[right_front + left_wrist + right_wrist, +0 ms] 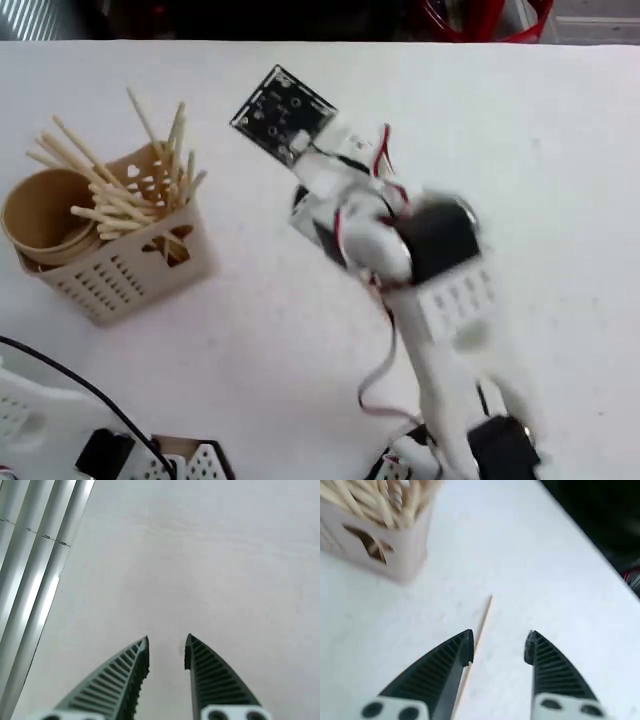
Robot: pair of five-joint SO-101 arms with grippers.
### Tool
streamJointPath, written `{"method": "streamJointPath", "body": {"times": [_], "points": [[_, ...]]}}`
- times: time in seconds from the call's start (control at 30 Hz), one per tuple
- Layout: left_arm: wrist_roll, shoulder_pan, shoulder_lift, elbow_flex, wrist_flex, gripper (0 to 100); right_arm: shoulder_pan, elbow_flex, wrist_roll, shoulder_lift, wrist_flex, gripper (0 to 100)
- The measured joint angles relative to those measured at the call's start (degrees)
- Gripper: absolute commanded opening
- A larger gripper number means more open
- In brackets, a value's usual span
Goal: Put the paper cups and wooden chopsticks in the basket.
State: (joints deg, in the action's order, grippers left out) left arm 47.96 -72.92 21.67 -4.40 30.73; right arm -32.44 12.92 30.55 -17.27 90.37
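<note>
Left claw (167, 638) of mine hangs spread apart with nothing between its ribbed fingers, over bare white table (225, 555), with a ribbed metal rail (30, 565) running alongside. At the left of the table in the high view stands the slotted basket (130, 270), with the paper cups (40, 215) nested and tilted in its outer end and a sheaf of wooden chopsticks (110, 175) standing askew beside them, so I judge most of the job done. Towards the middle my right arm (440, 250) stretches out over the table, and its wrist view shows my right claw (500, 632) also spread wide and gripping nothing, low over one loose chopstick (482, 620) that lies flat on the table, apart from the basket. That stick runs close along the inner side of one finger, not midway across the gap, and I cannot tell whether it touches. I take the step in hand to be the pickup of this stick, the one piece I can see outside the basket. Next I would need to shift sideways to centre the stick between my fingers, sink until the tips meet the table, and clench gently; a thin stick lying flat may well roll or slip out, so the squeeze should come square across it before I lift and carry it over to the basket
</note>
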Motion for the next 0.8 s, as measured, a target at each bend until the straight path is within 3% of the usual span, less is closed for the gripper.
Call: {"method": "streamJointPath", "body": {"times": [0.2, 0.53, 0.73, 0.8], "points": [[0.00, 0.00, 0.00, -1.76, -0.53, 14, 2.29, -11.25, 3.60, 16.88, -9.93, 21.9], [0.00, 0.00, 0.00, -2.29, -4.13, 14, 9.14, -12.66, 4.13, 42.99, -22.95, 21.5], [0.00, 0.00, 0.00, -2.29, -4.57, 14, 11.25, -7.91, 4.13, 49.14, -23.30, 1.5], [0.00, 0.00, 0.00, -2.29, -4.66, 14, 12.04, -5.98, 4.13, 50.11, -23.30, 2.5]]}}
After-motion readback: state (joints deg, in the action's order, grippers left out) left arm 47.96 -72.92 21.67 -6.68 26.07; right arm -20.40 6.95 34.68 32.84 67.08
